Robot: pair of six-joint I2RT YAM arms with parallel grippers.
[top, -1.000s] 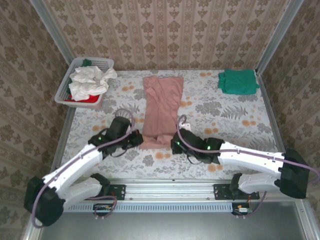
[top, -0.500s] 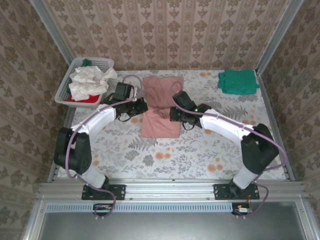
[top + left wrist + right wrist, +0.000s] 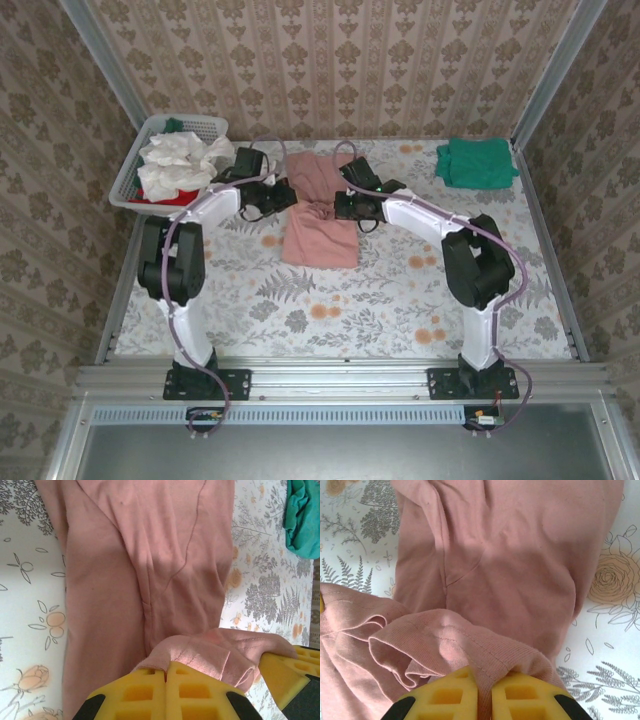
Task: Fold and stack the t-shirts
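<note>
Our left claw (image 3: 283, 197) and right claw (image 3: 343, 207) are each clamped on the pink t-shirt (image 3: 320, 238), its hem doubled over mid-table (image 3: 400, 290). The basket (image 3: 124, 180) and the teal t-shirt (image 3: 477, 162) lie well clear. A second ago that hem was near us.

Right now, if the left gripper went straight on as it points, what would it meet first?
Likely the pink shirt spread flat ahead, whose hem the left gripper pinches; depth is unclear.
</note>
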